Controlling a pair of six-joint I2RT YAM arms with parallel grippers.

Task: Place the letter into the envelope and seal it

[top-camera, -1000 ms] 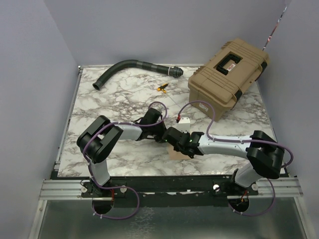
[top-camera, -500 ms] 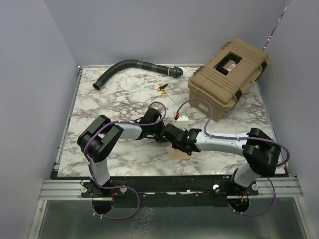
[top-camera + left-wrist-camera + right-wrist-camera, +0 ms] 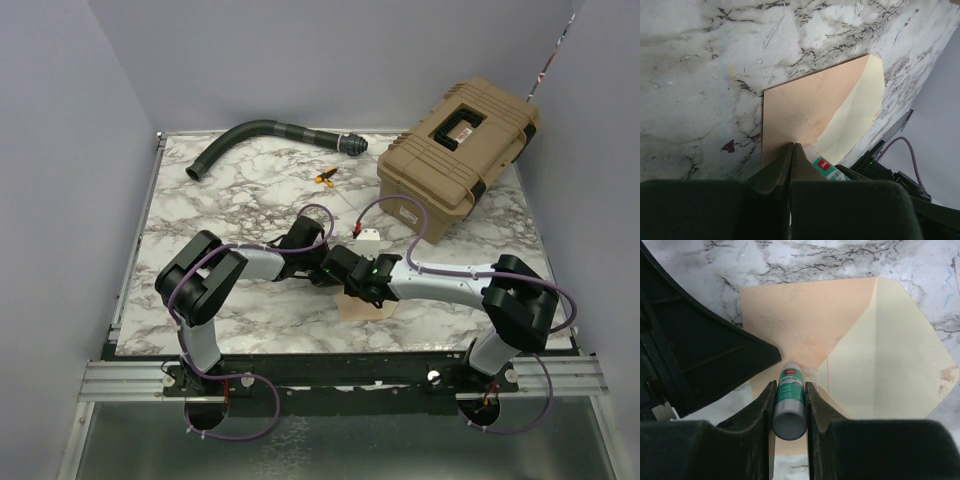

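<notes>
Closest to the arms' bases, the envelope [image 3: 800, 325] lies flat on the marble table [image 3: 200, 210], its triangular flap [image 3: 885, 355] folded open and showing the paler cream lining. The right gripper [image 3: 789, 385] is clamped on a glue stick [image 3: 789, 407], whose far end touches the paper just where the flap meets the peach body. The left gripper [image 3: 792, 150] has its fingers pressed together with nothing between them, and their tips rest on the middle of the envelope's peach body, apparently pinning it. We see no loose sheet anywhere, so we judge the letter is already inside (hidden, so we cannot confirm it), and the step in hand is gluing the flap.

The risks are mostly about friction. If the stick is dragged harder than the left tips hold, the envelope could slide or buckle at the fold. If the stick strays over the mouth, glue could catch the letter inside, or land on the body where the flap will not cover it. We also cannot tell whether the stick's cap is off; with it on, nothing would be laid down. The two grippers sit very near each other, so a wide stroke could make them collide.

Further back lie a small yellow item [image 3: 325, 177], the tan case [image 3: 455, 155] and a black hose [image 3: 265, 135], all well apart from the work.
</notes>
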